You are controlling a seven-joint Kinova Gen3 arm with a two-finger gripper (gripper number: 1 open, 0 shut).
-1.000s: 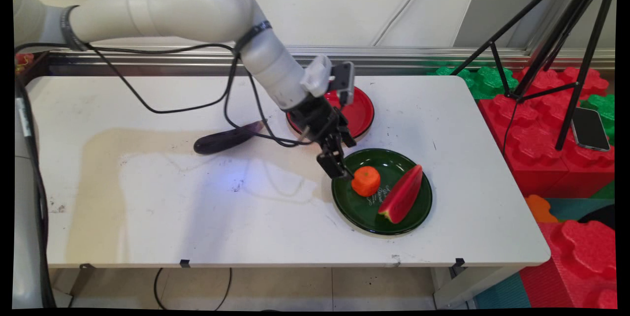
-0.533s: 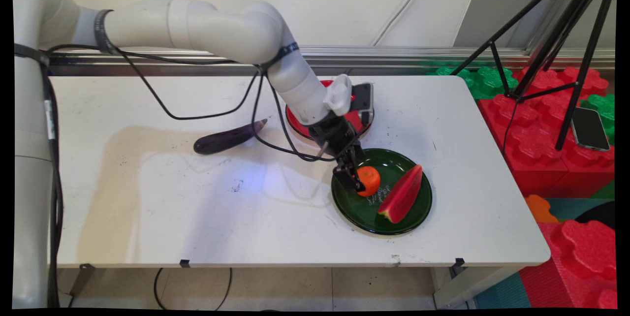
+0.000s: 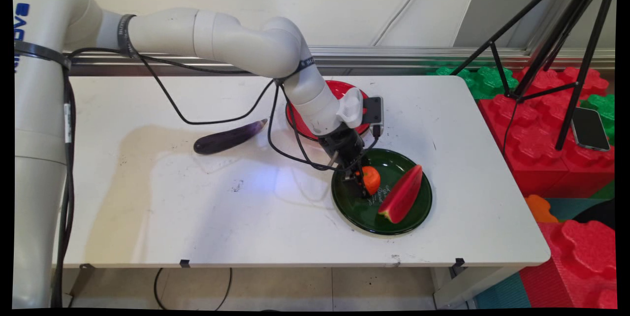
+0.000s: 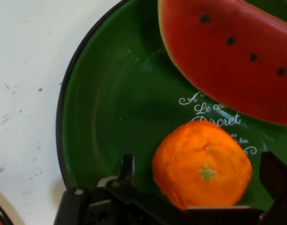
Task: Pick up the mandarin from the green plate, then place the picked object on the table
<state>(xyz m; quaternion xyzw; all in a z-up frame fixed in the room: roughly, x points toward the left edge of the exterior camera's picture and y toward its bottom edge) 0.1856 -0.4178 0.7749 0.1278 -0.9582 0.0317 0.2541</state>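
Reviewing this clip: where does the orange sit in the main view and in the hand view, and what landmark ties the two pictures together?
Main view: the orange lies on the left part of the green plate, right of centre, partly hidden by the gripper.
Hand view: the orange is at bottom centre, between the gripper's fingers.
Shared landmark: the watermelon slice, beside the orange on the same plate.
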